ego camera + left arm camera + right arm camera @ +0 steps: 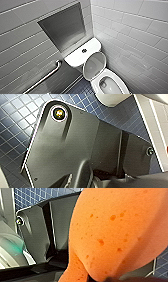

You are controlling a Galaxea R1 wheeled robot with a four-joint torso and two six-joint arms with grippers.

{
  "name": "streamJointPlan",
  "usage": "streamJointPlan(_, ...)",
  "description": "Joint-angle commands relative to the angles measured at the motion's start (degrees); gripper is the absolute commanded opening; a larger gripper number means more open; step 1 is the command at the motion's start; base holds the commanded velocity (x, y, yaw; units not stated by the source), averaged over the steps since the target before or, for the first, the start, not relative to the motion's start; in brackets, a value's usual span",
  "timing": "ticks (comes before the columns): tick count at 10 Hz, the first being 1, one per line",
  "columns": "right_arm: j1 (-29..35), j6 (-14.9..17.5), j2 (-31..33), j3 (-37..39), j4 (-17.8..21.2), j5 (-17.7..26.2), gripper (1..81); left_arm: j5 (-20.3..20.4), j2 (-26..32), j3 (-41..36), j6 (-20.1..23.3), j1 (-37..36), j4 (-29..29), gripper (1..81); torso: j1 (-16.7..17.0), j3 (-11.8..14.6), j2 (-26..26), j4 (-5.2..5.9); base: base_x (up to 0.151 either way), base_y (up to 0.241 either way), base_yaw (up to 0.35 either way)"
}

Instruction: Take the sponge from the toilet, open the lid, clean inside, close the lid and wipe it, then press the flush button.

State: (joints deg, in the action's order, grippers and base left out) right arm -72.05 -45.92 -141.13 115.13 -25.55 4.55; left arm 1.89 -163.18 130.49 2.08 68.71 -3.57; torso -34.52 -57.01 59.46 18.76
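The white toilet (117, 78) stands in the corner with its lid (94, 65) raised against the cistern (75, 58), so the bowl lies uncovered. A round flush button (84, 50) sits on the cistern top. The orange sponge (117, 230) looms large in the right wrist view, pinched at its narrow end by my right gripper (95, 278), which is shut on it. My left gripper (105, 180) hangs over the dark blue tiled floor (15, 126), open with nothing in it.
A metal grab bar (45, 78) runs along the left tiled wall. A recessed niche (63, 27) sits above the cistern. Tiled walls close in on both sides, and dark blue floor tiles (80, 88) show left of the bowl.
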Motion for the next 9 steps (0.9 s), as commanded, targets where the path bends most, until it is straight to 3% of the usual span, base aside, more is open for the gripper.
streamJointPlan(1,-2.6,0.7,-0.6,-0.1,-0.8,2.6,1.0,-4.3,1.5,-1.0,0.0,-0.8,-0.7,81.1,3.6,0.0,-5.5,0.00,0.000,0.000,0.000)
streamJointPlan(6,-7.5,1.5,-2.6,6.1,-1.3,-0.9,1.0,-4.9,2.2,-5.7,-0.2,-6.5,-1.3,81.1,10.2,0.1,-15.8,0.00,0.000,0.000,0.000)
streamJointPlan(7,-8.1,1.5,-3.0,6.3,-1.6,-0.9,1.0,-5.0,2.6,-6.5,-0.2,-6.9,-1.3,81.1,11.5,5.7,-17.8,0.00,0.000,0.000,0.000)
streamJointPlan(8,-8.3,1.5,-3.5,6.7,-1.8,-0.9,1.0,-4.6,3.2,-7.5,-0.2,-7.0,-1.2,81.1,9.0,5.9,-13.9,0.00,0.000,0.000,0.000)
streamJointPlan(9,-8.7,1.5,-4.2,6.9,-2.2,-0.9,1.0,-4.3,3.4,-8.2,-0.2,-7.5,-1.2,81.1,9.3,6.6,-14.4,0.00,0.275,0.000,0.000)
